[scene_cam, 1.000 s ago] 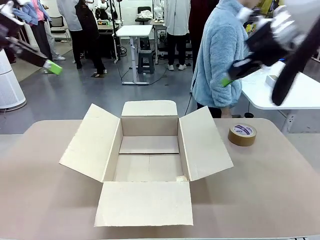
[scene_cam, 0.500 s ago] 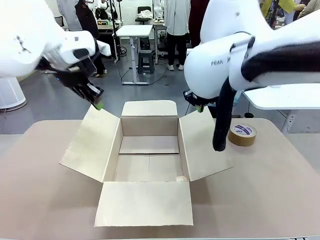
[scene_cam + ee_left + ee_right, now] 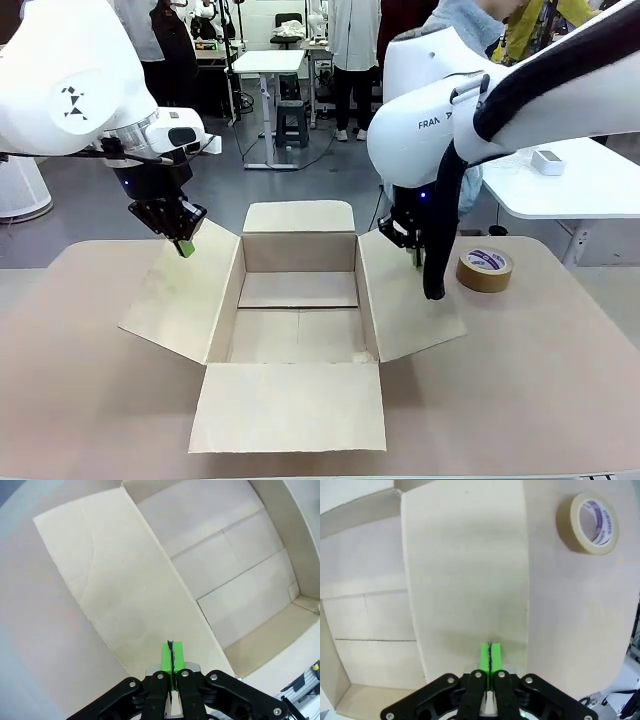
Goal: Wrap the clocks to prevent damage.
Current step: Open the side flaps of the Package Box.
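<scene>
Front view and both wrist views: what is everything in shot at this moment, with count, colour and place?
cardboard box: one, pale brown, middle of the table, four flaps open, nothing inside
tape roll: one, brown, flat on the table, right of the box's right flap, apart from it
table: one, greyish brown, under both
side table: one, white, far right background
person: one, light blue fleece, behind the right arm
left gripper: one, black with green pads, shut, over the left flap
right gripper: one, black with green pads, shut, over the right flap
</scene>
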`<state>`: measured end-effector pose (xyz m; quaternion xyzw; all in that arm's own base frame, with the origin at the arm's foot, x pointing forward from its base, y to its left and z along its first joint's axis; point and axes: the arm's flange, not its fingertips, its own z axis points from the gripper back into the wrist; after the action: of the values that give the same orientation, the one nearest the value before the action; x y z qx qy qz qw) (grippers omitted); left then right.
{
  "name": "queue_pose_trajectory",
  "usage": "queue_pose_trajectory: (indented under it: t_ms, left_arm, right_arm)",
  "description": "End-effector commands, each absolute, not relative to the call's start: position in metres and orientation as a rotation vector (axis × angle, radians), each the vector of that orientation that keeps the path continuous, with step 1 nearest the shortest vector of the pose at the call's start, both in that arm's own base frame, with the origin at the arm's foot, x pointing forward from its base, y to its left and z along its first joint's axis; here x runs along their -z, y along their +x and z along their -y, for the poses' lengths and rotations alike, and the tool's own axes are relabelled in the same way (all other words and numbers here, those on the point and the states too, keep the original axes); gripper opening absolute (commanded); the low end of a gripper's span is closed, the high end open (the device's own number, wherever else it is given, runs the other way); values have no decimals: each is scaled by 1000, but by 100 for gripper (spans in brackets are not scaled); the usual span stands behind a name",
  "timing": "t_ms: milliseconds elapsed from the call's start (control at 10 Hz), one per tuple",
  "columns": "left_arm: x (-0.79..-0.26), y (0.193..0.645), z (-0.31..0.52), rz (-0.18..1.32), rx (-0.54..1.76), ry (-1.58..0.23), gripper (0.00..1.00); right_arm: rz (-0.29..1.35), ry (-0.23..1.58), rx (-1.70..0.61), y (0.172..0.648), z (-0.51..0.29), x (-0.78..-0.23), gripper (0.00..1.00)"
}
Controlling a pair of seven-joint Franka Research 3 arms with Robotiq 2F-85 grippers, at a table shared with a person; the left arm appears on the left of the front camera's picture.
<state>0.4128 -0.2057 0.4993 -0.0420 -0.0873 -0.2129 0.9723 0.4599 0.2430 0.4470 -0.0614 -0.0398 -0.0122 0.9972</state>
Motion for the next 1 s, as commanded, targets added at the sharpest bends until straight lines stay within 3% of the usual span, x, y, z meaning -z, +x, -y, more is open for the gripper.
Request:
queue_pose_trajectory:
  t_ms: [0, 500, 900]
  left_arm:
    - [-499, 417, 208, 131, 398, -77, 0]
    - [-443, 450, 189, 42, 333, -95, 0]
    - [-416, 467, 178, 26, 269, -163, 0]
  right_arm:
    - [19, -74, 69, 469, -245, -445, 0]
    - [-60, -37, 95, 484, -217, -399, 0]
    - [-82, 43, 80, 485, -209, -391, 0]
